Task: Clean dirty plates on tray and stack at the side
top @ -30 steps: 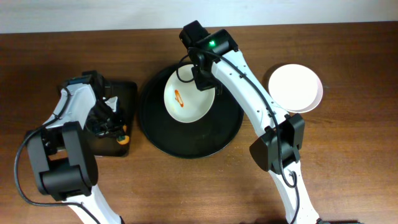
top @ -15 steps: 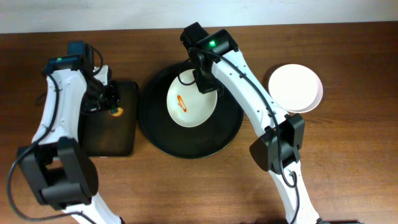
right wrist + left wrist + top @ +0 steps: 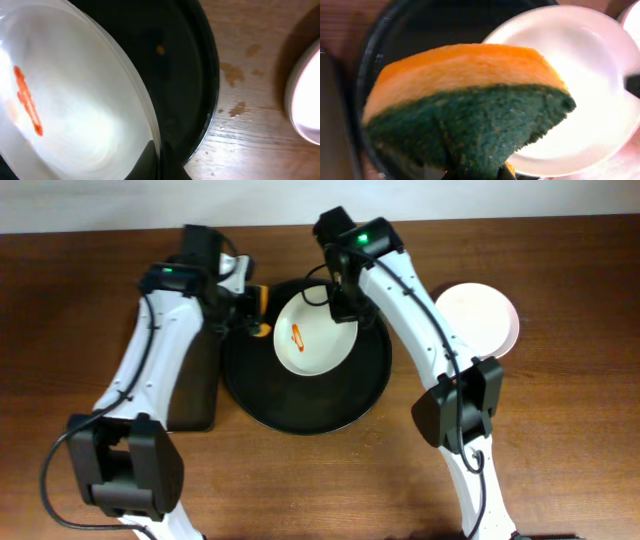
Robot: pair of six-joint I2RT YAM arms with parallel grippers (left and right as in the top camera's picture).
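Left fingers (image 3: 248, 315) clenched on sponge (image 3: 465, 100), just left of plate (image 3: 318, 345), centre frame, over tray (image 3: 300, 418). Right fingers (image 3: 160, 161) pinch plate's upper-right rim. Smear (image 3: 297, 334) lies right of sponge; left arm nearer. Wipe should run rightward.

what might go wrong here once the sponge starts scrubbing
1. The right tool pinches only the rim of the smeared plate; sponge pressure might twist it loose onto the tray.
2. The orange smear sits off-centre, so a short wipe may miss it.
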